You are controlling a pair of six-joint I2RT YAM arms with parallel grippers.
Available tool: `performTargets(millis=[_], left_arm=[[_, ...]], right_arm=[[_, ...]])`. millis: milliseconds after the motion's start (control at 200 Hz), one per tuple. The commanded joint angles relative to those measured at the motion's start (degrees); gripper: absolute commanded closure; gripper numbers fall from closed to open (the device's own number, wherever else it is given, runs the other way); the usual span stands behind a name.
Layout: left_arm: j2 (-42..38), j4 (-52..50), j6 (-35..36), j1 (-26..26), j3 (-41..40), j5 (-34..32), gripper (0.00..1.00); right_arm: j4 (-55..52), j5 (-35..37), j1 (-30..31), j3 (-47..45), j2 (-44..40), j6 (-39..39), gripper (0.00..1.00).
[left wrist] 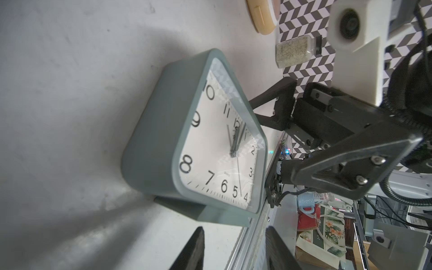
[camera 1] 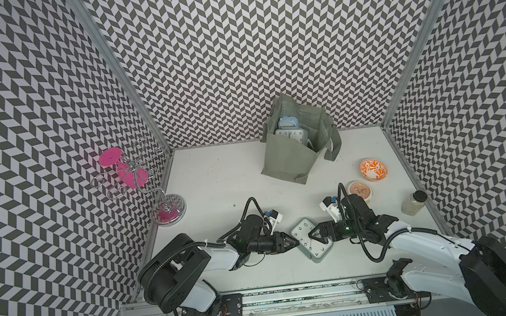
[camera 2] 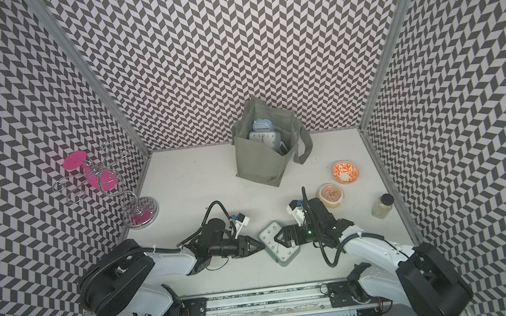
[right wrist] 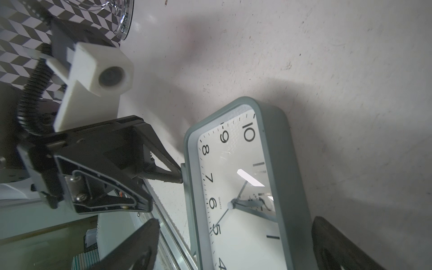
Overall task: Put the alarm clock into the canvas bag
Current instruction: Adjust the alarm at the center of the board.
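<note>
At the far left a wire stand is on the worktop, with a pink glass hanging on it.

Next is the left claw, low over the worktop and pointing right. Its 2 fingers are a little way apart, a narrow gap, and there is nothing in the gap. In the right wrist view 1 fingertip looks to touch the left edge of the clock.

The grey-green clock lies on its back, face up, near the front of the worktop, right between the 2 claws. It is not in the bag; it is well apart from it.

The right claw points left and reaches over the right part of the clock. It is spread wide. In the right wrist view 1 finger is on each side of the clock. I cannot tell if they touch it.

The bag stands up at the back of the worktop, behind the clock. 2 other clocks show inside it, a white-faced clock and a pale blue clock behind that.

A round tub sits just behind the right arm. An orange and white bowl is near the tub. A small jar with a black lid stands at the far right.
</note>
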Motion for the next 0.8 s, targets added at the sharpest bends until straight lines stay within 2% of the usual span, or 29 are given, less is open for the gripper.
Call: performTargets(millis=[0, 145, 275, 466, 616, 796], left_arm=[[0.62, -0.9, 0.36, -0.13, -0.64, 0.12, 0.55], [2.8, 3.0, -0.9, -0.21, -0.9, 0.89, 0.55], [5.26, 11.82, -3.45, -0.18, -0.69, 2.26, 0.56], [6.8, 16.29, -5.17, 0.02, 0.81, 1.63, 0.59], [6.03, 16.16, -5.34, 2.13, 1.1, -0.4, 0.62], [6.24, 14.8, -4.15, 4.24, 3.97, 0.73, 0.63]], right_arm=[[1.99, -0.83, -0.33, 0.02, -0.41, -0.53, 0.01], [1.97, -1.2, -0.33, -0.37, -0.78, -0.53, 0.01], [3.42, -3.08, -0.33, -1.09, -0.45, -0.55, 0.04], [5.07, -5.61, -0.24, -1.47, 0.11, -0.77, 0.08], [6.61, -7.89, -0.24, -0.86, 0.86, -0.81, 0.09], [10.48, -10.09, 0.0, 0.43, 3.2, 0.78, 0.12]])
